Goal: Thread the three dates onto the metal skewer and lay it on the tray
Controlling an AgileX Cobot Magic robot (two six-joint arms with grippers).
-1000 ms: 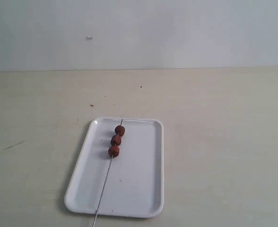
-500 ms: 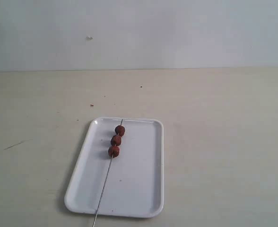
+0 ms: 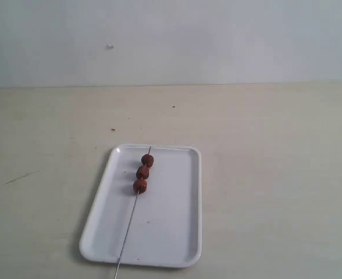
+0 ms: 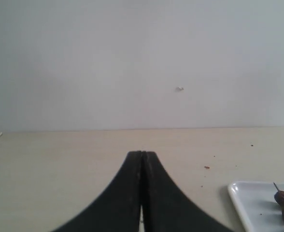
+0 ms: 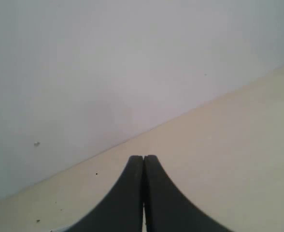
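Tray (image 3: 172,235) set on worktop (image 3: 275,174), bit left of centre. Skewer (image 3: 130,221) laid lengthwise along tray's left half, near tip poked out past front rim. Three dates (image 3: 142,172) strung in tight row toward skewer's far end.

Reddish-brown dates (image 3: 142,172), grey skewer (image 3: 128,226), plain white tray (image 3: 171,224), pale beige table (image 3: 275,174).

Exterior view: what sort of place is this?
Probably a bare test bench, not a kitchen: plain beige table, blank white wall, one tray holding dates on a skewer.
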